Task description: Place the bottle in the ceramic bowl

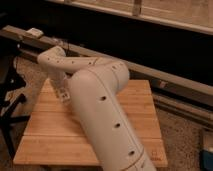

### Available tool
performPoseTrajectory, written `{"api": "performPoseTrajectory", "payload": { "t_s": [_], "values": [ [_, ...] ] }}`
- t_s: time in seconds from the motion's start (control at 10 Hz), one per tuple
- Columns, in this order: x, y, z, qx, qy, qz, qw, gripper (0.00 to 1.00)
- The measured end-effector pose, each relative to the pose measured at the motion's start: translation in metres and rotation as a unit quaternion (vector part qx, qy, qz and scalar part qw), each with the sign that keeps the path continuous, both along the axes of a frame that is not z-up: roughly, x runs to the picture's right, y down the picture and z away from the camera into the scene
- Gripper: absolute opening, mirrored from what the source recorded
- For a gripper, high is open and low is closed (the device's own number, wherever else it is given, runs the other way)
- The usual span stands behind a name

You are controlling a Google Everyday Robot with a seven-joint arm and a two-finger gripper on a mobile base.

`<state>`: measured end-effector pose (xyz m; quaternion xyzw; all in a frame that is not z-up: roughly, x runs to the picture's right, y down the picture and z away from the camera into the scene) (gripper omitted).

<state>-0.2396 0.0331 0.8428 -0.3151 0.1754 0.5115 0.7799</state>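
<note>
My white arm reaches from the lower right across the wooden table and bends back at the elbow. The gripper hangs at the end of the forearm, low over the table's far left part. The orange-red ceramic bowl is hidden behind the arm. No bottle shows; something whitish sits at the gripper, but I cannot tell whether it is the bottle or part of the gripper.
A long metal rail runs behind the table, from upper left to right. A dark stand is left of the table. A bluish object sits on the floor at the right edge.
</note>
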Motion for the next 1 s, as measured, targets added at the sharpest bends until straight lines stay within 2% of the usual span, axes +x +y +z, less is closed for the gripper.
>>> {"api": "performPoseTrajectory", "payload": {
  "t_s": [0.1, 0.3, 0.5, 0.8, 1.0],
  "values": [
    [0.023, 0.004, -0.022, 0.004, 0.003, 0.007, 1.0, 0.0],
    [0.06, 0.016, -0.047, 0.002, 0.014, 0.024, 0.9996, 0.0],
    [0.105, 0.032, -0.07, -0.007, 0.032, 0.046, 0.9984, 0.0],
    [0.16, 0.053, -0.092, -0.022, 0.064, 0.066, 0.9955, 0.0],
    [0.189, 0.068, -0.099, -0.032, 0.078, 0.065, 0.9943, 0.0]
  ]
}}
